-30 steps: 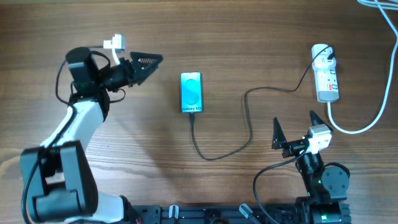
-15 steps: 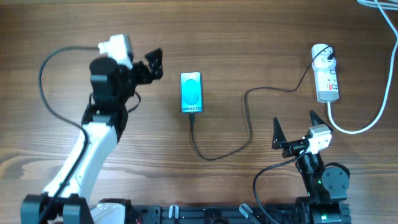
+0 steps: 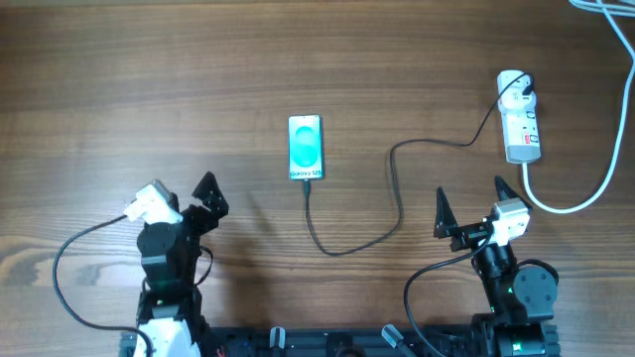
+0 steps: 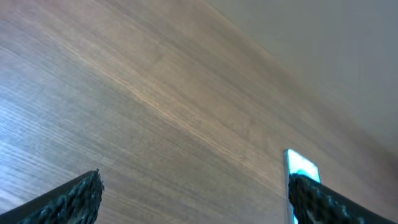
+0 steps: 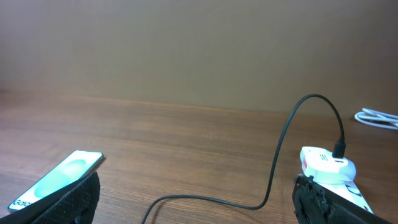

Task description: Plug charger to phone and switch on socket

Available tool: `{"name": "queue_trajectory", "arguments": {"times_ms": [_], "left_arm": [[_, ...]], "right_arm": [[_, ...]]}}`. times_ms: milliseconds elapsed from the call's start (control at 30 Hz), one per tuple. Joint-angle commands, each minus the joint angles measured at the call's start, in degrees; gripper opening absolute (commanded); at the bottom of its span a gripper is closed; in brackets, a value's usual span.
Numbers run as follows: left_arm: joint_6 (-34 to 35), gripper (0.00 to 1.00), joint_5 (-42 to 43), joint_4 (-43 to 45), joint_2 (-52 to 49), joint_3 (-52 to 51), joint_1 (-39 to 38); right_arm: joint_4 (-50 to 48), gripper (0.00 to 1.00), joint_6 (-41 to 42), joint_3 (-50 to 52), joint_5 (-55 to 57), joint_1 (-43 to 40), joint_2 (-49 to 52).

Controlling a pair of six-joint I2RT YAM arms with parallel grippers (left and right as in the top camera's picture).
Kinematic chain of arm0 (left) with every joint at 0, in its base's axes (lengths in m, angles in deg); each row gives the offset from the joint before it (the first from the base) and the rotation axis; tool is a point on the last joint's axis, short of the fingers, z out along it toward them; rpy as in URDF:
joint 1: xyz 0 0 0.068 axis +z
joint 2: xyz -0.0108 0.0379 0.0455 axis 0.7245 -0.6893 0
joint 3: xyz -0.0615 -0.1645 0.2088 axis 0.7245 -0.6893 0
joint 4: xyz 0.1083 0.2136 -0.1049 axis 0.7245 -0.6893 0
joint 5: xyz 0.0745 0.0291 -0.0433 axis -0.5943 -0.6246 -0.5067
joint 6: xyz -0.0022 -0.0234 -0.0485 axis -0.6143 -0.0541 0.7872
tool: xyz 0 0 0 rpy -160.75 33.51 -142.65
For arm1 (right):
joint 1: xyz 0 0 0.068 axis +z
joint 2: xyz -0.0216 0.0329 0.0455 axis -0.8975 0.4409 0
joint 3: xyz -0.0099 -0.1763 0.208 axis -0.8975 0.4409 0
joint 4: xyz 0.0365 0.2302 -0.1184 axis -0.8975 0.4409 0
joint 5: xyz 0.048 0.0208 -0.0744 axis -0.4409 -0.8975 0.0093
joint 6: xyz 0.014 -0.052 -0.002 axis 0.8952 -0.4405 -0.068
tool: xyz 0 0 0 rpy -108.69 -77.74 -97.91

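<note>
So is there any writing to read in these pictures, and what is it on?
"Galaxy S25": small black text on the phone, along the short end where the cable goes in.
Socket: red and dark marks, too small to read.
No other text shows in any view.

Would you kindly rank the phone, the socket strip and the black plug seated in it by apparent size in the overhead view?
Largest to smallest:
1. socket strip, longer and wider than the phone
2. phone
3. black plug, far smaller than either
</note>
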Motion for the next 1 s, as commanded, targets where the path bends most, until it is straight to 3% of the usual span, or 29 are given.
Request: {"name": "queue_trajectory", "arguments": {"times_ms": [0, 267, 467, 567, 733, 967], "left_arm": [[1.3, 1.0, -2.8, -5.8, 5.6, -0.5, 0.2], [1.1, 1.0, -8.1, -28.0, 28.0, -0.5, -0.3], [-7.2, 1.0, -7.6, -28.4, 38.8, -0.5, -3.4], [-17.6, 1.0, -2.3, -29.0, 44.0, -0.5, -3.8], [-27.9, 1.0, -1.3, -29.0, 46.2, -0.5, -3.8], [-33.7, 1.0, -1.8, -29.2, 46.2, -0.5, -3.8]], "right_arm": [[-0.3, 1.0, 0.5, 0.1, 0.1, 0.3, -0.5], [-0.3, 1.0, 0.5, 0.1, 0.1, 0.3, -0.5], [-0.3, 1.0, 0.4, 0.1, 0.1, 0.3, -0.5], [-0.3, 1.0, 0.5, 0.1, 0.1, 0.3, -0.5], [-0.3, 1.0, 0.4, 0.1, 0.1, 0.3, -0.5], [-0.3, 1.0, 0.5, 0.1, 0.1, 0.3, -0.5]]}}
